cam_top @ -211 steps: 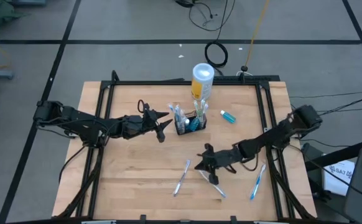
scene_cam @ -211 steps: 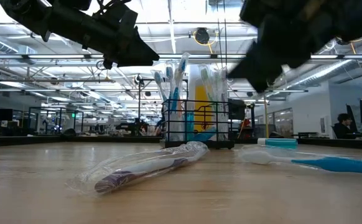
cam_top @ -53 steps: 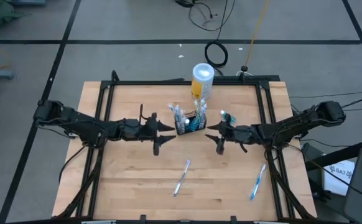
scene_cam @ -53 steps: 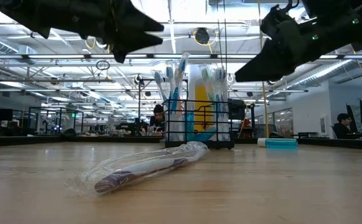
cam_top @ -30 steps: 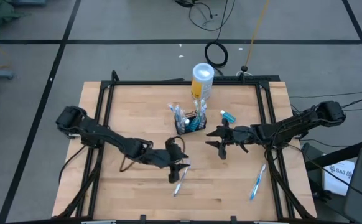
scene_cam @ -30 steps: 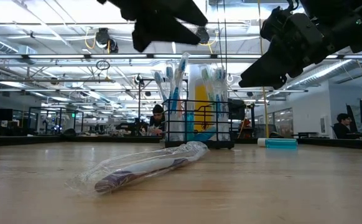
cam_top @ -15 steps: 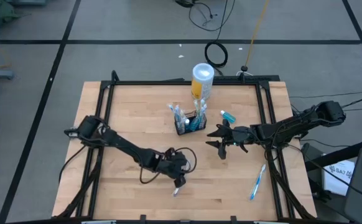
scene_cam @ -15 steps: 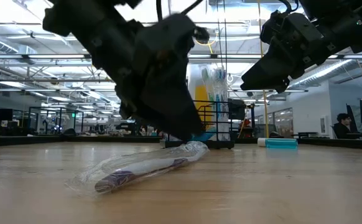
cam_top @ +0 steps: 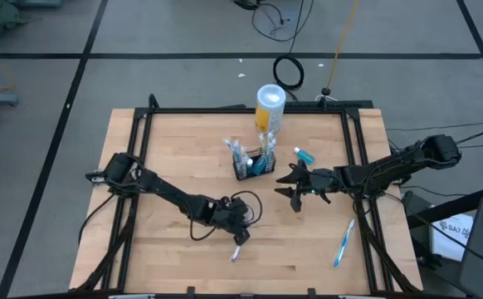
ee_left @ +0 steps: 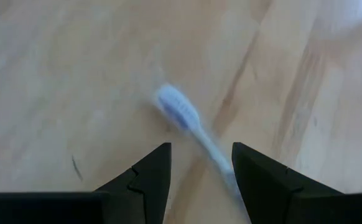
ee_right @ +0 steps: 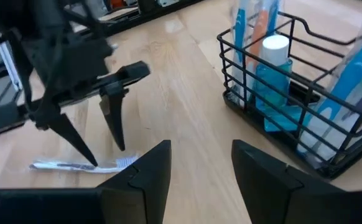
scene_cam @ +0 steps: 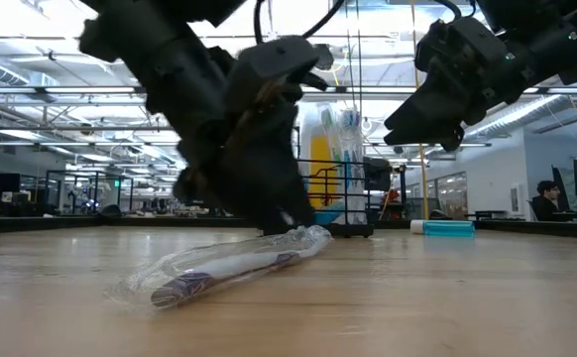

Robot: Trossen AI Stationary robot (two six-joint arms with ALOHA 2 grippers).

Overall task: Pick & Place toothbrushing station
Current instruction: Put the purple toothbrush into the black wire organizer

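Nearest the bench's point(cam_top: 167, 141) front edge, a wrapped toothbrush point(cam_top: 238, 247) lies flat, and the left gripper point(cam_top: 241, 236) stands low over it, fingers apart on either side of the brush and gripping nothing. Farther in and to the right, the right gripper point(cam_top: 294, 193) hangs above the bench with its fingers spread and empty, a second toothbrush point(cam_top: 343, 242) lying loose near the right rail. Beyond both, the toothbrushing station point(cam_top: 255, 164), a black wire basket loaded with upright brushes, sits at mid-bench just in front of the white-and-yellow canister point(cam_top: 270, 106).
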